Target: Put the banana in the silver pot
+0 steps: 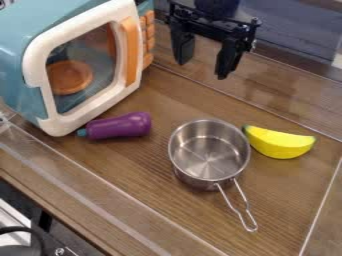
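Observation:
The bright yellow banana (279, 143) lies on the wooden tabletop, just right of the silver pot (209, 153). The pot is round and shiny, stands upright and holds nothing; its thin wire handle points toward the front right. My black gripper (203, 52) hangs above the table behind the pot, pointing down. Its fingers (229, 58) are spread open and hold nothing. It is well clear of both the banana and the pot.
A teal-and-white toy microwave (74, 60) stands at the left with an orange item inside. A purple toy eggplant (118, 126) lies in front of it, left of the pot. Clear low walls edge the wooden table (160, 210).

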Available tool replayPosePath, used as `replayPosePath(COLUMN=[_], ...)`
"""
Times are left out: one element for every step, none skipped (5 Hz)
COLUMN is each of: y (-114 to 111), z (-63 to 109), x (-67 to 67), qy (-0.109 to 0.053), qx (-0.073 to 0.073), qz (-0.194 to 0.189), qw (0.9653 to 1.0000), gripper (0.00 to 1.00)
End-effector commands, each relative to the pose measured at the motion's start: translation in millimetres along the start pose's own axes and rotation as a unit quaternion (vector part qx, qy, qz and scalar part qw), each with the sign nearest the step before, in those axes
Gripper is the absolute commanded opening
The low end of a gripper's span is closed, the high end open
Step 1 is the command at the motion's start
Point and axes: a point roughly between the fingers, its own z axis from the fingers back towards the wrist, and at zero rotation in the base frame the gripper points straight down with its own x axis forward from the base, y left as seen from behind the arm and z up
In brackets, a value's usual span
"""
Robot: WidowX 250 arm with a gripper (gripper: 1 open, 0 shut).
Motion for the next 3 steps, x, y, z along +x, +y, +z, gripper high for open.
replayPosePath(y=[-10, -23, -28], z=[-5.3, -10.2, -15.0], x=[1.2, 2.4, 2.6], qy=[0.002, 0.002, 0.007], qx=[0.001, 0.002, 0.002], qz=[-0.026, -0.059, -0.072], qw=[0.9997, 0.9982, 0.9974], gripper=[1.00, 1.00, 1.00])
